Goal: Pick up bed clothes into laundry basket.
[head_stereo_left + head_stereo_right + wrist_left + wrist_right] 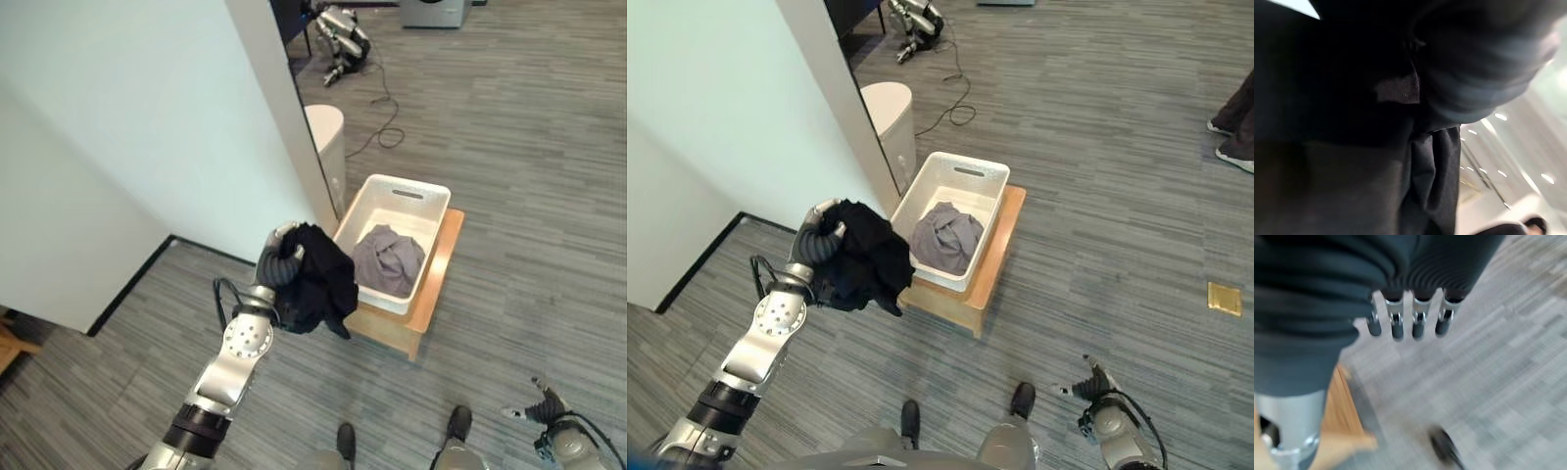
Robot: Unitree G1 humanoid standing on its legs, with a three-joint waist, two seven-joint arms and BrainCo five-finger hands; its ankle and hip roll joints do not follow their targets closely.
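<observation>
Black garment [318, 279]: soft, matte, crumpled fabric, bunched and hanging in loose folds, held aloft in the left hand [281, 257], whose fingers are curled into the cloth; it hangs just at 9 o'clock of the basket's near corner. Laundry basket [427, 193]: white rigid plastic, rectangular, rounded rim, slot handle in the far wall; inside lies a grey garment [388, 258], rumpled, lightly creased. Wooden stand [438, 275]: low, flat-topped, pale wood, bearing the basket. Floor [509, 147]: grey striated carpet tiles. Cylindrical bin [327, 142]: off-white, smooth, at 11 o'clock of the basket, against a white partition wall [147, 117]. Right hand [1406, 320]: low at 5 o'clock, fingers straight, spread slightly apart, empty.
</observation>
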